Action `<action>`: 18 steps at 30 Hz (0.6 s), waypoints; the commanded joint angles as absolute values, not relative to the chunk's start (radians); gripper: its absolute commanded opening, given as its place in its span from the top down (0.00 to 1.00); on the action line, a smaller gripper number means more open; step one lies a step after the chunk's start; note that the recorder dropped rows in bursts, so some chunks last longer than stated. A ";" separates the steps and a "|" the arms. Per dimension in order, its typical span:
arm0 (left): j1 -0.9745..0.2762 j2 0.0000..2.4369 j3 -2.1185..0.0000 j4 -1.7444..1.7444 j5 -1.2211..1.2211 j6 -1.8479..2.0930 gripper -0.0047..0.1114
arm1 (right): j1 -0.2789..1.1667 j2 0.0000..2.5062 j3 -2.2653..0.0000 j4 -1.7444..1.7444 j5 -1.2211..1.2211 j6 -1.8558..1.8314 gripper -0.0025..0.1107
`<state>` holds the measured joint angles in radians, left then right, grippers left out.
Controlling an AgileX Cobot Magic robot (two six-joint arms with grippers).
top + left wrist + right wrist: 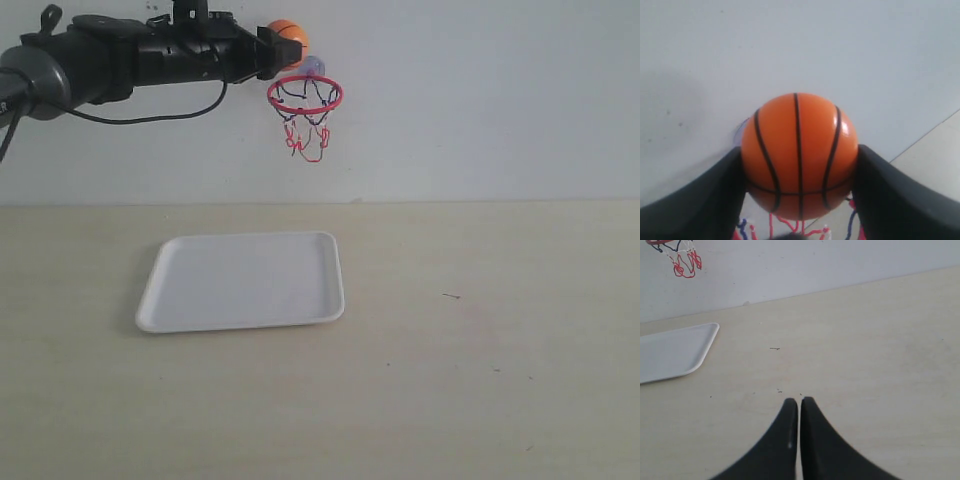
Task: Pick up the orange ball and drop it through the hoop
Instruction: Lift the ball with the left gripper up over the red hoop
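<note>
Soft, bright light is filling all views; glare is glinting on the orange ball (799, 155), faint shadow spreading beside it.

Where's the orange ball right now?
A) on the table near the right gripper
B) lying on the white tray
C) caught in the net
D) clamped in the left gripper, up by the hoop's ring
D: the left wrist view shows the orange ball pinched between the fingers of the left gripper, and the exterior view places it just above the red ring of the hoop, slightly to its left.
</note>
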<state>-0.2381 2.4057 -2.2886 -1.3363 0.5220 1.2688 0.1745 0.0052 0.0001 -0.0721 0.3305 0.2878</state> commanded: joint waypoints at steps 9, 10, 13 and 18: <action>-0.268 2.399 -2.297 -1.402 0.513 1.302 0.84 | 0.170 0.000 0.000 -0.080 0.322 0.286 0.97; -0.268 2.399 -2.297 -1.402 0.517 1.302 0.80 | 0.170 0.000 0.000 -0.080 0.322 0.286 0.97; -0.265 2.399 -2.297 -1.397 0.515 1.302 0.68 | 0.170 0.000 0.000 -0.080 0.322 0.286 0.97; -0.259 2.399 -2.297 -1.397 0.513 1.302 0.51 | 0.170 0.000 0.000 -0.080 0.322 0.286 0.97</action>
